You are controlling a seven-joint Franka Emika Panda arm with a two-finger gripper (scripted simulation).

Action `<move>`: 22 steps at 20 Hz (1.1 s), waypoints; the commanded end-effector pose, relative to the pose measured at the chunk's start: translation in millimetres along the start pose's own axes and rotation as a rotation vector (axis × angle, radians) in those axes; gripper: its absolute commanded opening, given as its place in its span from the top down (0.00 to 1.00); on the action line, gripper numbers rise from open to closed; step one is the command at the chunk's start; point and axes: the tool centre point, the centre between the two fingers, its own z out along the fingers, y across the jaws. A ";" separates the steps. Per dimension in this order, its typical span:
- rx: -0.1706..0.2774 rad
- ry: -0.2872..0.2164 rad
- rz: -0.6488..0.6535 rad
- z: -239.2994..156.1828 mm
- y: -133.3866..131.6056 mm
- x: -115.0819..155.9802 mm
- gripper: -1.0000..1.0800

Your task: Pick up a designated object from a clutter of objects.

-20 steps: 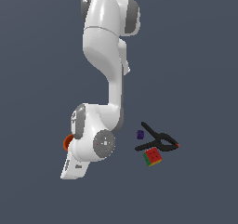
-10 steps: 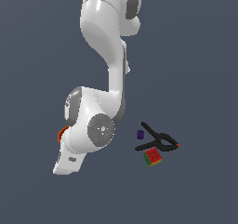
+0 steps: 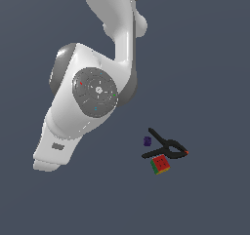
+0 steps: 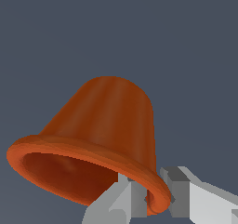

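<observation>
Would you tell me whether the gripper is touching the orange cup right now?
Touching. The wrist view shows the gripper with one finger inside the orange cup and one outside, pinching its rolled rim.

The ribbed cup [image 4: 100, 144] is showing orange-red, while beside the black, red-tipped clamp [image 3: 166, 147] are sitting a red-and-green cube [image 3: 160, 164] and a purple block [image 3: 147, 141].

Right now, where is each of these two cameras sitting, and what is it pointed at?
Exterior view: off the arm, looking down past the white arm at the black clamp, red-green cube and purple block.
Wrist view: on the wrist, close on the orange cup, whose rim sits between the hand fingers.
Shared: only the plain grey ground; the cup is hidden in the exterior view.
</observation>
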 end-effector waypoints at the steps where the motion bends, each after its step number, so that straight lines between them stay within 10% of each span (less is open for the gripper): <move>1: -0.001 0.001 0.000 -23.5 -5.8 -19.1 1.00; 22: -0.001 -0.001 0.002 -155.7 -30.9 -128.2 1.00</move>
